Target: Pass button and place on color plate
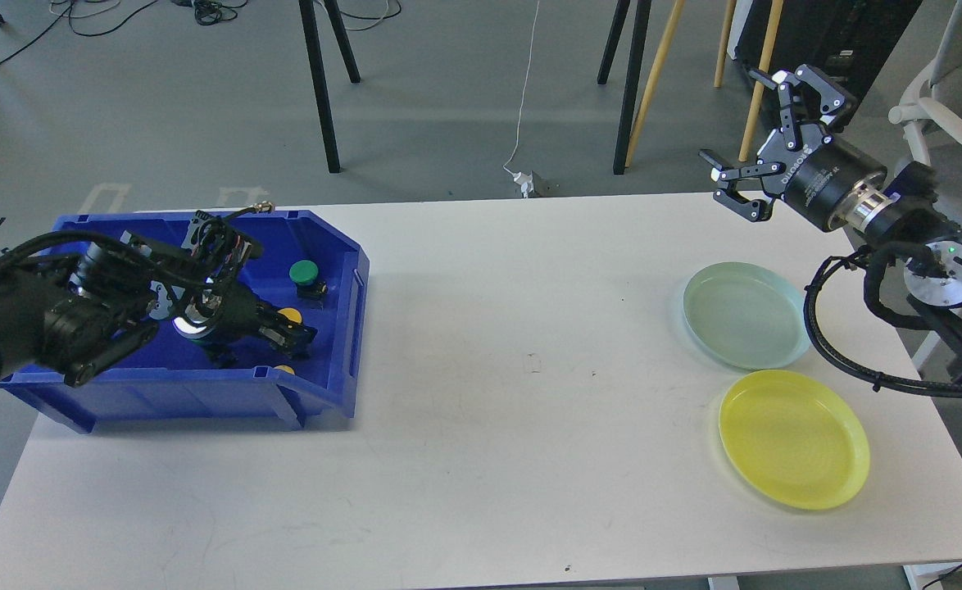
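Two arms share this task: the left gripper (294,334) picks inside the blue plastic bin (329,246) at the left end of the white worktop (481,393), and the right gripper (755,147) waits beyond the far right corner, fingers spread wide and holding nothing

Step in hand, as judged: grasping a button for the hand-over. Close the fingers squarely across the cap sides, not on the rim, then lift straight up until clear of the bin wall before travelling toward the worktop centre

The yellow round push button (289,315) lies touching or just beside the left fingertips, on their far side. Whether the fingers already clamp it cannot be told; they appear dark and close together. The green round push button (304,273) stands apart, nearer the far wall of the bin. A second yellow piece (284,369) shows at the near wall

The pale green round plate (745,315) and the yellow round plate (792,436) sit near the right edge, both bare
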You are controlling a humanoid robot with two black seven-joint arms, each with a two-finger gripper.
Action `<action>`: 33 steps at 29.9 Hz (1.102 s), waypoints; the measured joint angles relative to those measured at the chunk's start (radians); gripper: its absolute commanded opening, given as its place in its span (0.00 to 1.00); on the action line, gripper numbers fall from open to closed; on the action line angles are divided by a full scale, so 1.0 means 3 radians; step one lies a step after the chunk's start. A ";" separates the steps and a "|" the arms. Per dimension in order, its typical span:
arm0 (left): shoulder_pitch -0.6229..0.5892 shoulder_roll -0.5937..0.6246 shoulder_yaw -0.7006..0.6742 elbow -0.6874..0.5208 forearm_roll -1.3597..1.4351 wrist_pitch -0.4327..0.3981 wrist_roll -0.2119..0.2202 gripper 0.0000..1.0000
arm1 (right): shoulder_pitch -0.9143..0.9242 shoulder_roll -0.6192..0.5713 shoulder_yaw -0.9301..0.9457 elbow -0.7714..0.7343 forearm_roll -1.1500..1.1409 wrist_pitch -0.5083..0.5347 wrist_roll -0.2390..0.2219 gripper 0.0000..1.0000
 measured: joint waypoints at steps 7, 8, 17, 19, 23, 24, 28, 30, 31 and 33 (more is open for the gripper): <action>-0.0024 0.0026 -0.0002 -0.0027 0.0087 0.0000 -0.0001 0.01 | -0.0004 -0.0003 0.0004 -0.0002 0.0000 0.0000 0.0005 1.00; -0.0035 0.0043 -0.0010 -0.0042 0.0091 0.0000 -0.0001 0.01 | -0.0004 -0.0007 0.0006 0.0000 0.0000 0.0000 0.0008 1.00; -0.0523 0.0909 -0.0604 -0.1085 -0.0090 -0.0352 -0.0001 0.01 | 0.0026 -0.0086 0.0054 0.0048 0.0000 0.0000 0.0046 1.00; -0.0520 0.1099 -0.0959 -0.1391 -0.0330 -0.0505 0.0001 0.01 | 0.0027 -0.0201 0.0066 0.0149 -0.0005 0.0000 0.0060 1.00; -0.0297 0.1139 -0.1560 -0.1749 -0.1199 -0.0571 0.0001 0.01 | -0.0015 -0.0511 0.0040 0.0487 -0.0161 -0.0001 0.0090 1.00; -0.0222 0.1059 -0.1695 -0.1789 -0.1453 -0.0574 0.0000 0.01 | -0.0038 -0.0581 0.0017 0.0570 -0.0335 -0.0022 0.0100 1.00; 0.0096 0.0604 -0.2138 -0.1799 -0.2175 -0.0578 0.0000 0.01 | -0.0173 -0.0678 -0.0018 0.0839 -0.1112 -0.0211 0.0289 1.00; 0.0296 0.0349 -0.2391 -0.1705 -0.2398 -0.0577 0.0000 0.02 | -0.0224 -0.0681 -0.0035 0.0987 -0.1255 -0.0259 0.0363 1.00; 0.0380 0.0249 -0.2498 -0.1648 -0.2448 -0.0577 0.0001 0.02 | -0.0242 -0.0670 -0.0042 0.1071 -0.1285 -0.0268 0.0383 1.00; 0.0530 0.0069 -0.2675 -0.1544 -0.2491 -0.0576 0.0000 0.02 | -0.0259 -0.0614 -0.0052 0.1183 -0.1302 -0.0269 0.0400 1.00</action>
